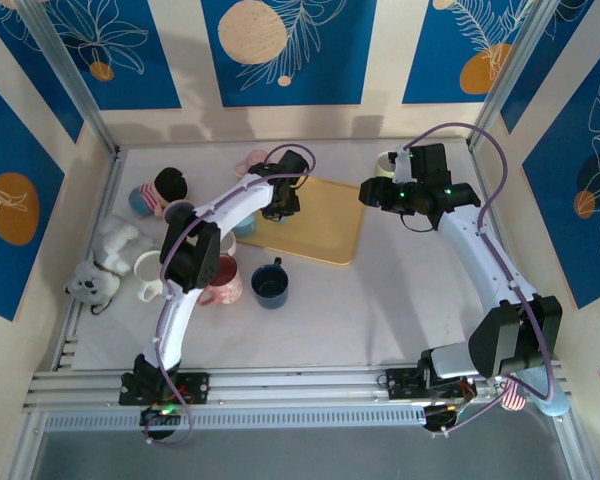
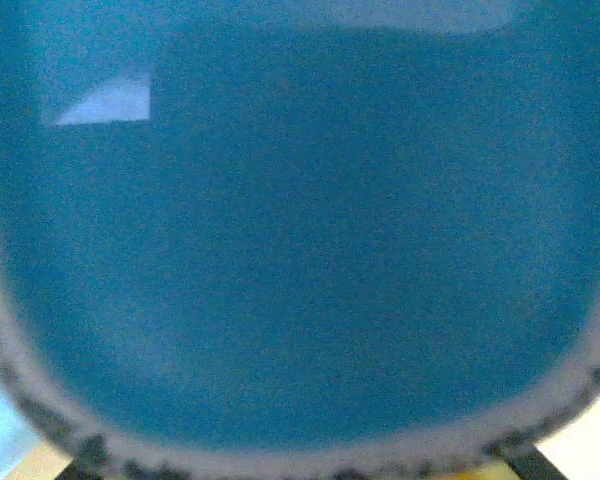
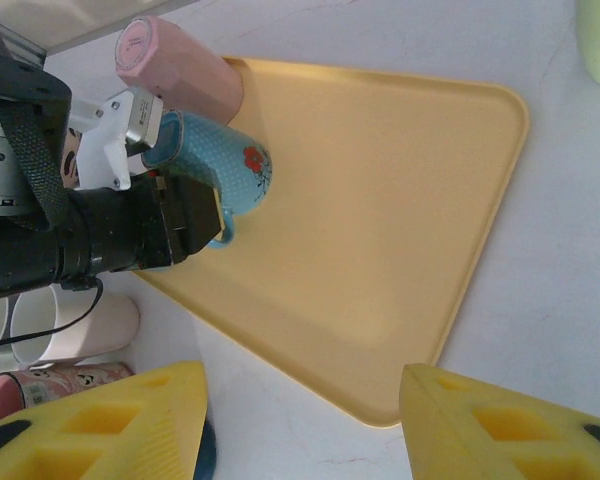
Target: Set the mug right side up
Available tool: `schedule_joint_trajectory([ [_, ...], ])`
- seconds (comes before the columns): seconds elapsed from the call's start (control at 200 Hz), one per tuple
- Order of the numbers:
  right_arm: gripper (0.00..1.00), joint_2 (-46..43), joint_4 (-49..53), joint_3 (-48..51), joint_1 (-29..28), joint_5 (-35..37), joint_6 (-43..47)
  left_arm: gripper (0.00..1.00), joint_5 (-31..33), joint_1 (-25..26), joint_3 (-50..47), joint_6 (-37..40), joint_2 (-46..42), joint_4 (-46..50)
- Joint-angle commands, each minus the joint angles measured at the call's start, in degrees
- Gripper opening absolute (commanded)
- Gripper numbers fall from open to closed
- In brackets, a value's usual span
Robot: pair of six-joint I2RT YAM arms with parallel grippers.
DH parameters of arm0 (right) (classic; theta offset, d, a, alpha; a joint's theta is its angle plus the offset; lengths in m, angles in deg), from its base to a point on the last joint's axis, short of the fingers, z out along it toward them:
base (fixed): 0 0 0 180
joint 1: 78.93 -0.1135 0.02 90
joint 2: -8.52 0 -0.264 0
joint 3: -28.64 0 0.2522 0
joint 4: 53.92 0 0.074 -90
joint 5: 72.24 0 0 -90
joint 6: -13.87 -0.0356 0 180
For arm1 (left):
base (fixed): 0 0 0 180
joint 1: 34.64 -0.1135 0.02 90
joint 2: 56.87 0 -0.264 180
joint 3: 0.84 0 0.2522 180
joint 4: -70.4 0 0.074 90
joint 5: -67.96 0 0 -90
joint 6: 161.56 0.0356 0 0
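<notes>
White surface under blue-and-cream patterned walls carries a yellow tray near the middle. At the tray's left edge, upper left of the right wrist view, we see the left claw closing on the blue spotted mug, tilted sideways. The right claw hangs open beside the tray.

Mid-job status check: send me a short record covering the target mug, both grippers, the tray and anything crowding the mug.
target: light blue dotted mug with a red flower, tipped on its side, not yet upright
left gripper: closing on the mug's handle, at the tray's corner
right gripper: open, holding nothing, raised just off the tray's right edge
tray: flat yellow tray, under the mug
mug-tray contact: cannot tell
crowding: pink cup lying beside the mug
</notes>
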Motion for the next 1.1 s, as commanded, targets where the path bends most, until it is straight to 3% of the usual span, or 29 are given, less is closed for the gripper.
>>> schedule_joint_trajectory([
  [0.0,0.54,-1.7,0.2,-1.1,0.4,-1.2,-0.1,0.17,1.2,-1.0,2.3,1.3,0.3,2.1],
  [0.31,0.54,-2.1,0.3,-0.3,0.4,-2.1,-0.8,0.0,-0.3,-1.0,3.1,3.9,-1.6,1.6],
  [0.51,0.54,-3.6,0.2,0.8,0.5,-2.8,-1.8,0.0,-2.0,-1.1,-0.1,5.5,-8.0,-2.2],
  [0.635,0.54,-4.1,0.4,1.1,0.4,-4.4,-2.4,0.0,-6.8,-1.3,-3.8,7.1,-13.0,-6.3],
  [0.91,0.54,-5.4,-0.8,1.5,0.5,-11.9,-5.4,0.0,-18.9,-2.5,-16.9,8.7,-27.6,-23.0],
  [1.095,0.55,-7.3,-7.0,3.9,0.8,-20.9,-9.7,0.0,-28.7,-4.2,-26.9,7.8,-37.3,-40.0],
])
